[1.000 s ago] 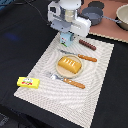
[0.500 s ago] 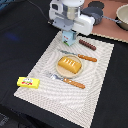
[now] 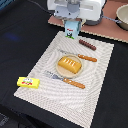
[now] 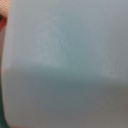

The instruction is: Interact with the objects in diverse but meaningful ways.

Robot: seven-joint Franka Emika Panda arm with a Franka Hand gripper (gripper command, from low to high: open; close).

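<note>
We note the gripper (image 3: 73, 26) at the far edge of the placemat (image 3: 102, 65), standing directly over the light-blue carton (image 3: 73, 29). The carton sits upright between the jaws; it hangs clear of the mat. The wrist view shows only a pale blue-grey surface filling the frame, which we take to be the carton (image 4: 65, 60) pressed close to the lens. We judge the jaws closed on the carton, though the contact itself is not plainly visible.

Other items lie untouched, as far as their placement shows. The bread loaf (image 3: 69, 64) sits on a plate at the mat's centre. The sausage (image 3: 88, 45) lies just to the right of the carton, near the far edge. The yellow packet (image 3: 28, 82) lies on the mat at the near left. A fork (image 3: 64, 80) and a knife (image 3: 80, 56) flank the plate.

Our estimate: one object is in hand, and three remain to be handled.
</note>
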